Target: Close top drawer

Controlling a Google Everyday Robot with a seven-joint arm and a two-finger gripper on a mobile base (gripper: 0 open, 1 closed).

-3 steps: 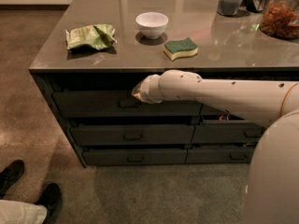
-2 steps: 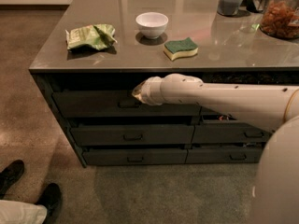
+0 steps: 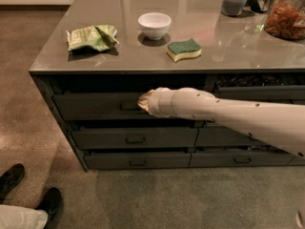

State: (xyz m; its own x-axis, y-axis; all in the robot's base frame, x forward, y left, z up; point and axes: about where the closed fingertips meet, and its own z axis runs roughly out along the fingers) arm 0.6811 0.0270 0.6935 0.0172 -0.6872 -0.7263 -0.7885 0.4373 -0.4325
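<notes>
Where your white arm reaches in from the right edge of the frame, the gripper sits at its far end, just left of centre, right up against the front of the top drawer. You see only a tan tip past the round wrist; the wrist hides the rest, so you cannot tell whether the gripper is spread or closed, or whether it touches anything. The drawer's small dark loop handle shows just left of that tip.

You find the top drawer directly under the grey countertop, on the left side of the cabinet, with a dark gap between its upper edge and the counter's lip. Below it you have two shallower grey drawer fronts, a middle one and a bottom one.

On the counter you can see a crumpled green packet at upper left, a white bowl near top centre, and a green-and-yellow sponge just right of the bowl. A jar of orange-brown pieces stands in the upper right corner.

At lower left, two black shoes rest on the floor.
</notes>
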